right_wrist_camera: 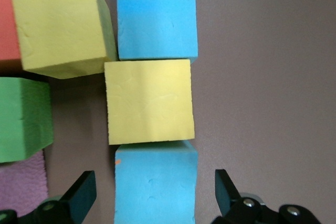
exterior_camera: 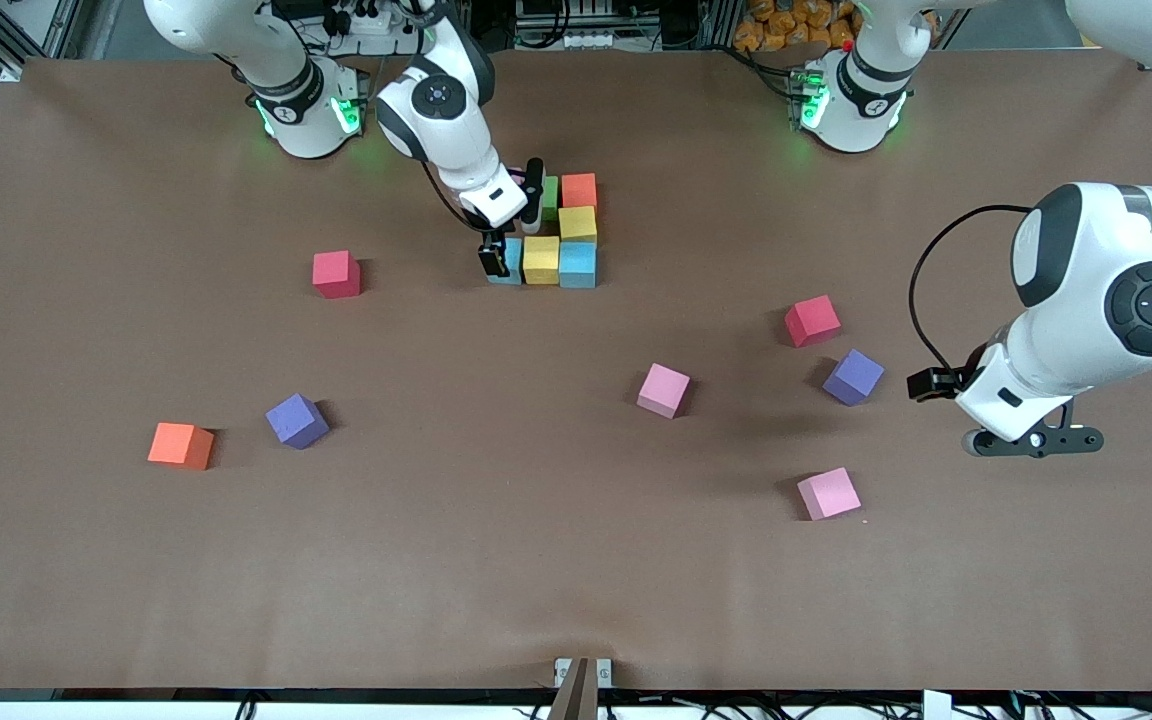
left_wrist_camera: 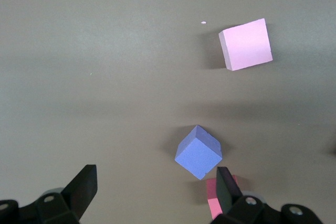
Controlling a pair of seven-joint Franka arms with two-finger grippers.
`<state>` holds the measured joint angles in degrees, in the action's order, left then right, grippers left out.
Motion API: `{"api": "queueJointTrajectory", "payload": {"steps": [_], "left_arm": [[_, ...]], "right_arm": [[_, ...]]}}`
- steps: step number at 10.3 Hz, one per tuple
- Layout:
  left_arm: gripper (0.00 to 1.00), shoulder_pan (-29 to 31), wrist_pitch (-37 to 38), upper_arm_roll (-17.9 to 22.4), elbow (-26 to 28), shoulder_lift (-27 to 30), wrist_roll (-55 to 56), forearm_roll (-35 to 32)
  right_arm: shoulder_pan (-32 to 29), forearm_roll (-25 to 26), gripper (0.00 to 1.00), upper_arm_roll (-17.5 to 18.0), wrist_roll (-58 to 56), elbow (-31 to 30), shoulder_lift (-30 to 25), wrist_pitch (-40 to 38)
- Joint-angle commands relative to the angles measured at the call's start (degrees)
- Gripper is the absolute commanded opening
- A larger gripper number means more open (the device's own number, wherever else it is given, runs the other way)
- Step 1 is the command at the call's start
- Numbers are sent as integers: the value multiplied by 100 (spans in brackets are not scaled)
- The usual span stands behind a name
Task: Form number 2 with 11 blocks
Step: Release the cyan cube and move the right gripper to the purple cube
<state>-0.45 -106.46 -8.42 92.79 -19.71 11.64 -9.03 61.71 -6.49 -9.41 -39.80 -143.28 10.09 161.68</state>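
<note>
Front view: right pincer [exterior_camera: 514,222] sits low over the part-built number 2 [exterior_camera: 561,235], upper centre of frame, jaws apart w/ a light blue cube [exterior_camera: 508,262] between them, not clamped. Right wrist view shows what front can't: blue-yellow-blue row touching. Left pincer [exterior_camera: 1036,440] waits at mid right, jaws apart, empty. Left wrist view shows a pink cube [left_wrist_camera: 245,44] & purple cube [left_wrist_camera: 198,152] under it, so left arm looks nearer those loose blocks on the desk [exterior_camera: 496,560].

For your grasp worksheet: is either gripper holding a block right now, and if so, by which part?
Nothing is held. The right gripper stands open around a light blue block in the number 2; the left gripper hangs open above a purple block.
</note>
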Motion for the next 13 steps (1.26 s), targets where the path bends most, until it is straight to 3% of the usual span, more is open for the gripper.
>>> {"api": "queueJointTrajectory", "payload": {"steps": [1,4,6,9,13], "left_arm": [[100,-34,-33,34,-42,-15,-57,24],[100,-43,-76,34,-42,-59,-31,24],[100,-61,-85,34,-42,-94,-30,24],[100,-70,-85,34,-42,-103,-30,24],[100,-70,-94,34,-42,-120,-22,33]], "right_arm": [[-123,-54,100,-17,7,-104,-638,-644],[-649,-54,100,-17,7,-78,-1165,-1453],[-1220,-63,100,-8,16,18,-1185,-1561],[-2194,-55,100,-8,969,562,-878,-1552],[-3769,-54,100,-8,1062,1528,-62,-1561]]}}
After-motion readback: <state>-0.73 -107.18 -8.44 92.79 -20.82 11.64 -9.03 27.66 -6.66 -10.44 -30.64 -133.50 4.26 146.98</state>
